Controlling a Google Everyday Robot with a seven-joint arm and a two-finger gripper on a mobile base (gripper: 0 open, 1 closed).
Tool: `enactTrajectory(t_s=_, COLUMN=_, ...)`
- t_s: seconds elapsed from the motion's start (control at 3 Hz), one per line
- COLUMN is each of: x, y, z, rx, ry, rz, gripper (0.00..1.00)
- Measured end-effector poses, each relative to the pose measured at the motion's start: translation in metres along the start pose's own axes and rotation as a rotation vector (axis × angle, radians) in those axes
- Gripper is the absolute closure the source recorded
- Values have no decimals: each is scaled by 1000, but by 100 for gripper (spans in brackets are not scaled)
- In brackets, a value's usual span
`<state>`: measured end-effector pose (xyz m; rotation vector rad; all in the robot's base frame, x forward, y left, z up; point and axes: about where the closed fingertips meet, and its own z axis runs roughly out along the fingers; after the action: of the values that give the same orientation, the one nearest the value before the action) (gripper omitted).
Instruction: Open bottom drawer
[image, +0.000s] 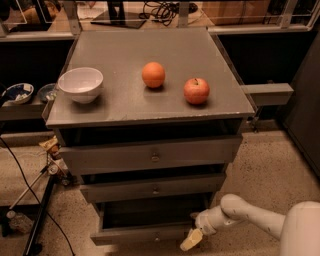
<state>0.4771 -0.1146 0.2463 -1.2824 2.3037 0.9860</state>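
The bottom drawer (131, 234) is the thin grey strip at the foot of the grey cabinet, with a small knob (157, 239) at its middle. It stands out from the cabinet, and its dark inside shows above the front. My gripper (191, 240) has a pale yellow tip on a white arm coming in from the lower right. It sits at the right end of the bottom drawer's front, touching or very close to it. The mid-sized drawer (152, 188) and the tallest drawer (150, 156) lie above.
On the cabinet top (125, 50) are a white bowl (80, 84), an orange (153, 74) and a red apple (196, 90). Cables and a stand (35, 220) are on the floor at the left. A shelf with dishes (17, 93) is at the far left.
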Motion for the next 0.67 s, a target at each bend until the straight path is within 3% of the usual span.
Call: enactTrajectory(t_s=0.67, x=15, y=5, z=19, rx=-80, ry=32, rz=21, gripper=0)
